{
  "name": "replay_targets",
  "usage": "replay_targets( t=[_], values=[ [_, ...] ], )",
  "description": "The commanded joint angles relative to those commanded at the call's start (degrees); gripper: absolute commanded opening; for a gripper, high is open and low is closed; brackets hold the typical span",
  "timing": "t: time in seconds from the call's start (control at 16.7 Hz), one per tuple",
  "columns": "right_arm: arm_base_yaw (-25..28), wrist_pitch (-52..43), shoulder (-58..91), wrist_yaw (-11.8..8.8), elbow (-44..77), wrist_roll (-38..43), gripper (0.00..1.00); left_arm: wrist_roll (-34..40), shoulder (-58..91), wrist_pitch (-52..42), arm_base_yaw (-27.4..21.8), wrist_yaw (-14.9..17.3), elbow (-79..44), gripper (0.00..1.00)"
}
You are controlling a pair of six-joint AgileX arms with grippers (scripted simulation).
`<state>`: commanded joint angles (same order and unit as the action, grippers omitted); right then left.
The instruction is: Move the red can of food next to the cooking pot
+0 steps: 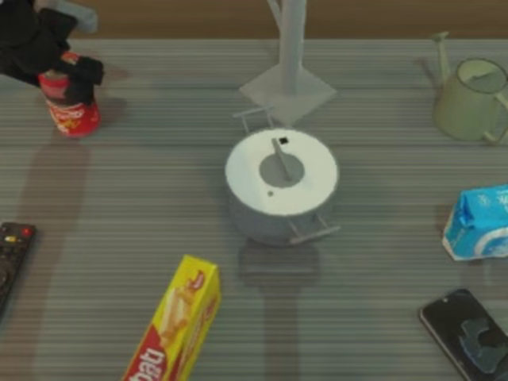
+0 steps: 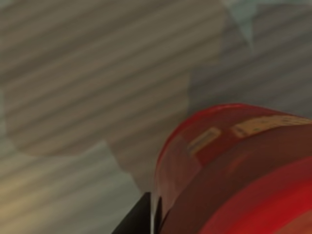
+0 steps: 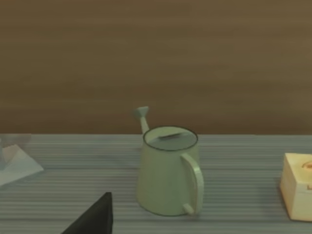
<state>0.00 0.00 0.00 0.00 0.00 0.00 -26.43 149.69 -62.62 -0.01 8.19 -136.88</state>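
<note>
The red can of food (image 1: 71, 111) is at the table's far back left, well to the left of the cooking pot (image 1: 262, 226). My left gripper (image 1: 70, 78) reaches in from the top-left corner and is shut on the can's upper part. In the left wrist view the can (image 2: 234, 175) fills the near corner, with one dark finger (image 2: 134, 222) against its side. The grey pot with its white lid stands at the table's middle. My right arm is out of the top view; only a dark tip of the right gripper (image 3: 97, 217) shows in its wrist view.
A yellow-and-red box (image 1: 178, 329) lies in front of the pot. A remote (image 1: 9, 254) sits at the left edge, with a phone (image 1: 468, 333) and a blue-white carton (image 1: 480, 222) at the right. A pale green watering can (image 1: 468, 99) and a grey stand (image 1: 287, 79) are at the back.
</note>
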Motion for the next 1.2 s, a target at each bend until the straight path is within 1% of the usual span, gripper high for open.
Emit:
replay_targets(
  t=[0.3, 0.36, 0.9, 1.02, 1.2],
  values=[
    [0.0, 0.0, 0.0, 0.0, 0.0, 0.0, 1.0, 0.0, 0.0, 0.0, 0.0, 0.0, 0.0, 0.02],
    [0.0, 0.0, 0.0, 0.0, 0.0, 0.0, 1.0, 0.0, 0.0, 0.0, 0.0, 0.0, 0.0, 0.0],
    [0.0, 0.0, 0.0, 0.0, 0.0, 0.0, 1.0, -0.1, -0.2, 0.0, 0.2, 0.0, 0.2, 0.0],
    [0.0, 0.0, 0.0, 0.0, 0.0, 0.0, 1.0, 0.0, -2.3, 0.0, 0.4, -0.1, 2.3, 0.0],
    [0.0, 0.0, 0.0, 0.0, 0.0, 0.0, 1.0, -0.1, -10.0, 0.0, 0.8, -0.2, 9.8, 0.0]
  ],
)
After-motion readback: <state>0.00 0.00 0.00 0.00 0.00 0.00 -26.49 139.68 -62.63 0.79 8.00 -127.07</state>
